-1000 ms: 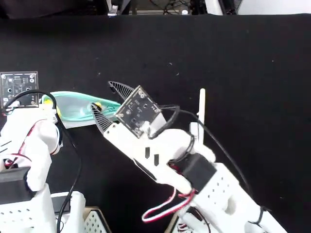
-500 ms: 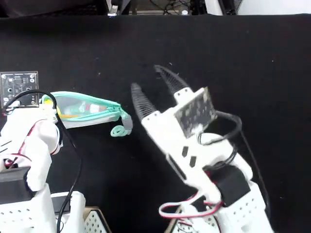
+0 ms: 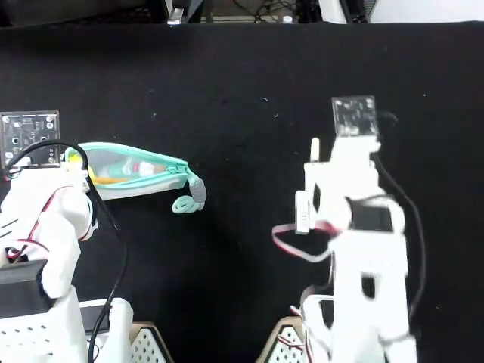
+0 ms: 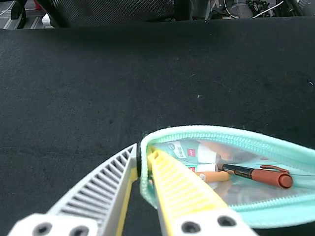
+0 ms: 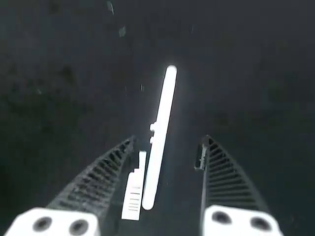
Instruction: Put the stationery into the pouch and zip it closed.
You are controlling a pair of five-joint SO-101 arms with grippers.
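White pen (image 5: 162, 113), likely light, stiff and slick, lies flat on the black surface (image 5: 256, 73) between the fingers of my spread right hand (image 5: 168, 141), so I'd grip mid-barrel, crosswise; my left hand (image 4: 142, 153) pinches the floppy pouch (image 4: 231, 138) by its rim.

Mint-green, clear-sided pouch (image 3: 132, 172) lying flat at the left of the black desk (image 3: 249, 68), zip open, brown-red pen (image 4: 256, 173) and orange pen (image 4: 212, 176) inside, white pen (image 5: 158, 137) well apart to its right, small white piece (image 5: 133, 194) just beside it
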